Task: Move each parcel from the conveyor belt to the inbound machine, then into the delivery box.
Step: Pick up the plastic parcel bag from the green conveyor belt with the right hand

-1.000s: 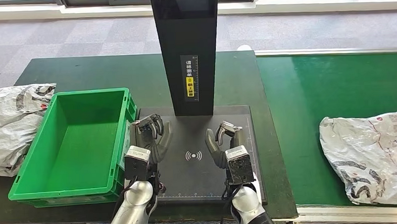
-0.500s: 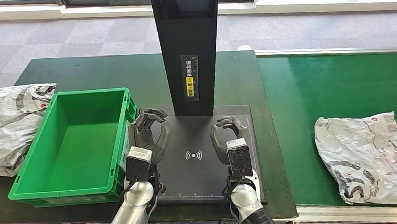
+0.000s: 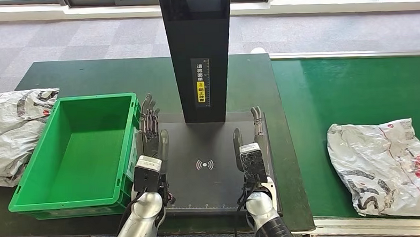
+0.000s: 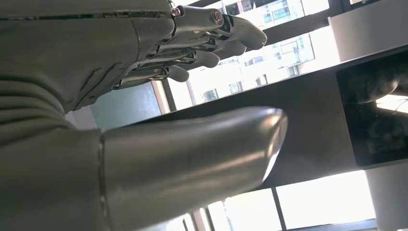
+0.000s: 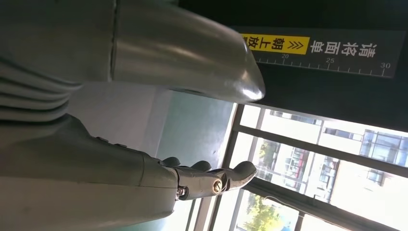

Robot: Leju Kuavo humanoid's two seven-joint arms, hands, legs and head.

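parcel (image 3: 384,167): soft, crinkly grey bag, flat on the belt (image 3: 324,92), right of the scanner (image 3: 197,55)
feel: looks light, floppy, slippery
hold: pinch a bunched edge
left robot hand (image 3: 150,132): fingers straight, apart, holds nothing
right robot hand (image 3: 251,140): same, over the pad (image 3: 205,177)

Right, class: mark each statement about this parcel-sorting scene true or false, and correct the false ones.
1. The green plastic crate holds a parcel. False: nothing lies in it.
2. The grey plastic mailer bag lies on the green conveyor belt. True.
3. The left hand grips a parcel. False: its fingers are spread, holding nothing.
4. The right hand is over the black scanner pad. True.
5. A crumpled grey bag lies beside the crate. True.
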